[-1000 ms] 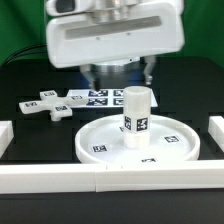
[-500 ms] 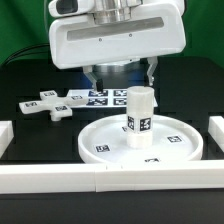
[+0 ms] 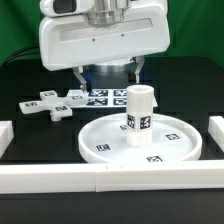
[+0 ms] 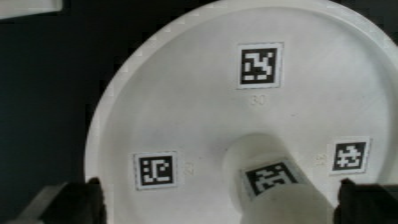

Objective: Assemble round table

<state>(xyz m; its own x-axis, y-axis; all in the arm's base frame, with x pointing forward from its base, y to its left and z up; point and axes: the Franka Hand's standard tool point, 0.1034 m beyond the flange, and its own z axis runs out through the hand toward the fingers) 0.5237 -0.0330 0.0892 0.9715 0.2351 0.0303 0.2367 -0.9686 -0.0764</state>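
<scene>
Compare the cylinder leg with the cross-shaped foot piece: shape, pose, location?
The leg is a thick cylinder; the foot piece is a flat cross. The leg stands upright; the foot piece lies flat. The leg is on the round disc; the foot piece is on the black table, at the exterior view's left. Both are white.

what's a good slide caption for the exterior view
Open gripper hangs near the upright leg standing on the round disc; cross-shaped foot lies apart on the table.
</scene>
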